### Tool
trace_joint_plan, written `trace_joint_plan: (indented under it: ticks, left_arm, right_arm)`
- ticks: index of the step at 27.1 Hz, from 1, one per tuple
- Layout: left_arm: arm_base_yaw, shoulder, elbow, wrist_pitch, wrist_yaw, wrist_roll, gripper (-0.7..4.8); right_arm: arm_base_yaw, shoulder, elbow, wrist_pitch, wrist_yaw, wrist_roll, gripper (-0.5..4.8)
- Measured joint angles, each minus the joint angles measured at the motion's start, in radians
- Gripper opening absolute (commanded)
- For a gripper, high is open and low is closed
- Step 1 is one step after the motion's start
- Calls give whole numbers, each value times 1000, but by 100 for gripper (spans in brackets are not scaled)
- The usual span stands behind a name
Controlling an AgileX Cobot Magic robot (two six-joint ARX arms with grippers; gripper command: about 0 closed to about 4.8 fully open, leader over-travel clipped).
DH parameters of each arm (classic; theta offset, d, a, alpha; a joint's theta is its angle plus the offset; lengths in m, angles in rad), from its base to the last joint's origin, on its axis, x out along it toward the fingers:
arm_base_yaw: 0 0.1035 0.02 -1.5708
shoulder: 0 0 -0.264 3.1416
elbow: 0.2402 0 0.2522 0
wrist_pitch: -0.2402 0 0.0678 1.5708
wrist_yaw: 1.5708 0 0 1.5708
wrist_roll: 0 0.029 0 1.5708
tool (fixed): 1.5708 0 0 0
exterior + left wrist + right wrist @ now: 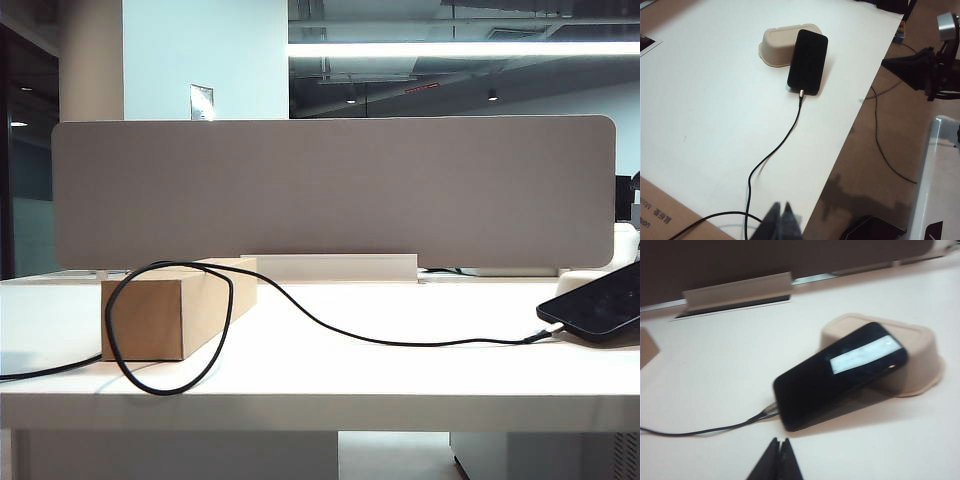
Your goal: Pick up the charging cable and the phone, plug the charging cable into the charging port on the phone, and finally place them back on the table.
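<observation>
Both end effectors, left (781, 222) and right (777, 460), pressed together above the table (715, 125)

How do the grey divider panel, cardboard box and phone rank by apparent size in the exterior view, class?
1. Grey divider panel, by far the largest.
2. Cardboard box.
3. Phone, smallest, though the frame edge cuts it off, so this is unsure.

Neither shut gripper shows in this view.

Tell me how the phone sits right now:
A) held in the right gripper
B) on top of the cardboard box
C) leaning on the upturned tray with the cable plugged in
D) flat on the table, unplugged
C: the phone rests tilted against the upturned tray, the charging cable plugged into its lower end; both the left gripper and right gripper are shut and empty.
</observation>
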Motion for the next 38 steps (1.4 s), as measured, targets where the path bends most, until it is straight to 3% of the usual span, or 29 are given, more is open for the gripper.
trace_joint_plan:
  ticks: [6,18,24,34,38]
  left_arm:
    - [0,0,-3,12,0,-1,-6]
    - [0,35,-218,375,-47,-5,-6]
    - [0,38,-217,374,-47,-4,-6]
    - [0,32,-228,439,-365,29,-6]
    - [0,-28,-335,611,-403,6,-6]
  right_arm:
    - [-8,0,0,0,3,0,-5]
    - [-8,0,0,-3,3,0,-5]
    - [-8,0,0,-3,3,0,-5]
    - [-8,0,0,-3,3,0,-5]
    - [-8,0,0,-4,3,0,-5]
